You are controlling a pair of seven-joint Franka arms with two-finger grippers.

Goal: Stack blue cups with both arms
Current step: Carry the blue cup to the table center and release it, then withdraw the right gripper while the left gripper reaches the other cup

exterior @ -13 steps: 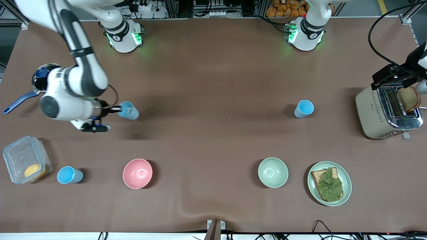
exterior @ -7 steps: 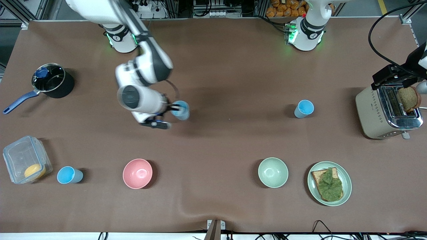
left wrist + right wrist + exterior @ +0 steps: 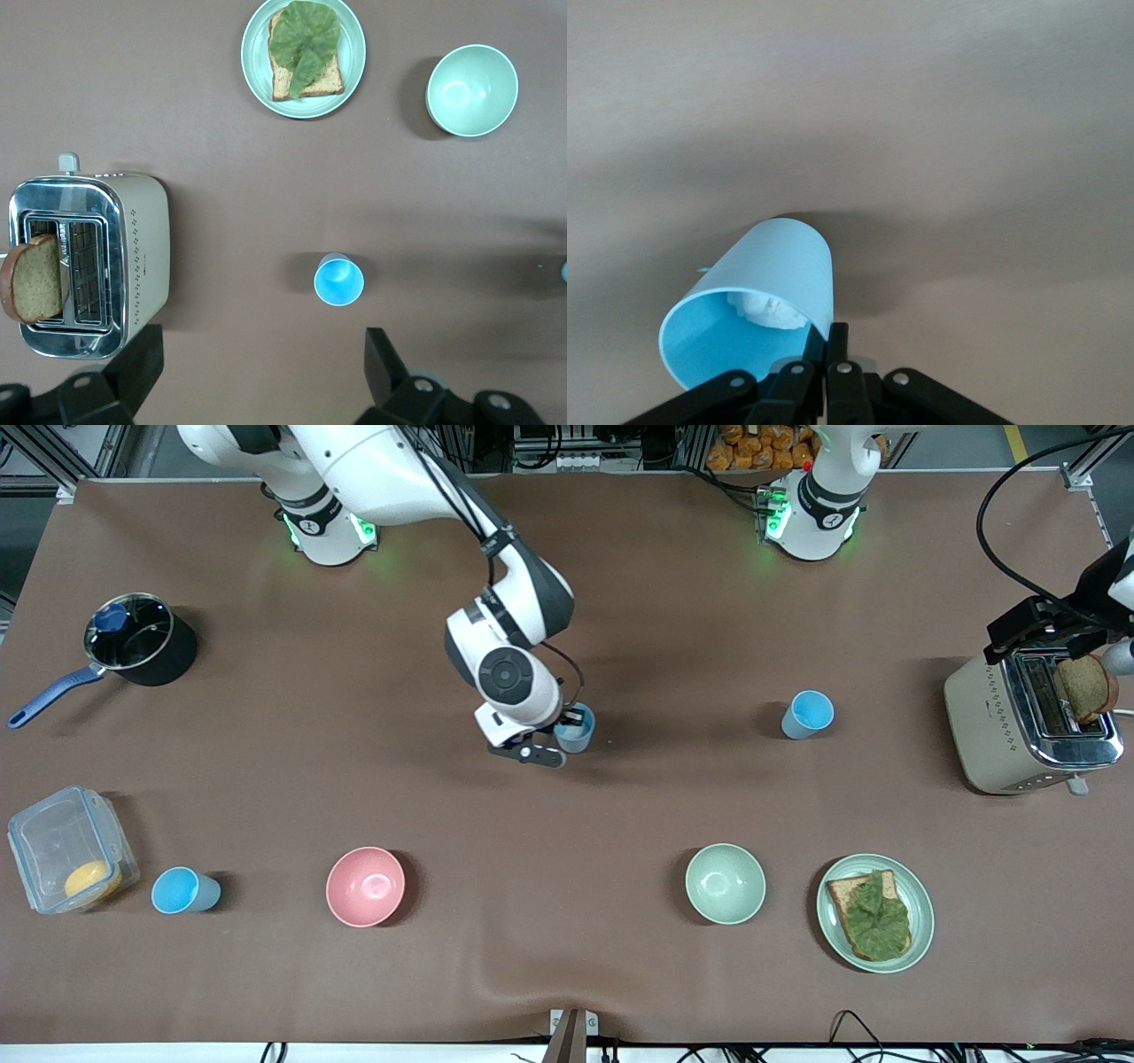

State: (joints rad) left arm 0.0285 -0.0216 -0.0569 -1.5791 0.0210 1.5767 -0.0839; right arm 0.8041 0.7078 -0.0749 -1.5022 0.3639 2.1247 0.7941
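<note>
My right gripper (image 3: 563, 735) is shut on the wall of a light-blue cup (image 3: 576, 728) and holds it tilted over the middle of the table. In the right wrist view the fingertips (image 3: 833, 341) pinch the rim of this cup (image 3: 757, 292), which has something white inside. A second blue cup (image 3: 808, 714) stands upright toward the left arm's end and also shows in the left wrist view (image 3: 338, 281). A third blue cup (image 3: 183, 890) stands beside the clear container. My left gripper (image 3: 1050, 631) hangs open and empty high over the toaster (image 3: 257, 372).
A toaster (image 3: 1019, 731) with a bread slice stands at the left arm's end. A plate (image 3: 921, 895) with toast and lettuce, a pale green bowl (image 3: 725, 883) and a pink bowl (image 3: 365, 886) lie nearer the camera. A pot (image 3: 140, 638) and a clear container (image 3: 62, 850) are at the right arm's end.
My right arm has carried the held blue cup from near the pot to over the middle of the table, toward the left arm's end. The left arm has not moved.
</note>
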